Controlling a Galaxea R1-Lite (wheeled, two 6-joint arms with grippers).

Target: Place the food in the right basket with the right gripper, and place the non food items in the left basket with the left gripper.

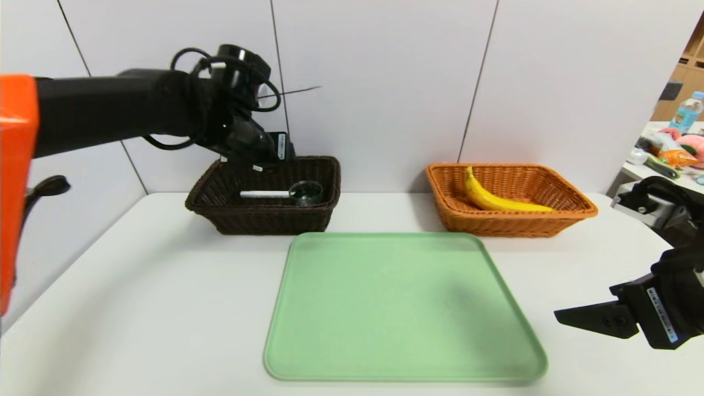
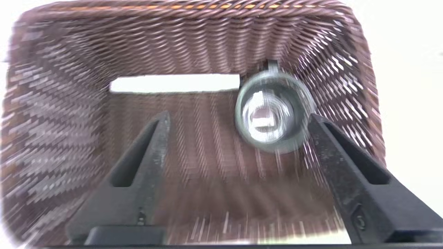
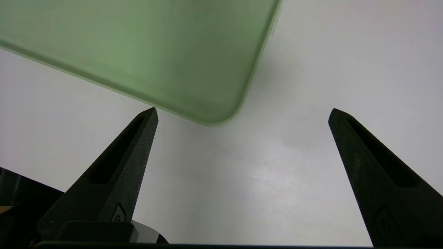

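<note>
Head view: green tray [image 1: 404,308] bare, between right gripper [image 1: 597,319], wide open over table, and dark basket. Banana [image 1: 500,201] in orange basket [image 1: 511,225]. Left gripper [image 2: 238,117] spread wide above dark basket [image 2: 207,41]; white stick [image 2: 174,83] and clear round item [image 2: 275,112] inside, below fingers. Left fingertips hidden in head view.

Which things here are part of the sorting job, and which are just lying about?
Part of the job:
- dark basket
- white stick
- glass cup
- orange basket
- banana
- green tray, apparently

Just lying about:
- water bottle
- pink item
</note>
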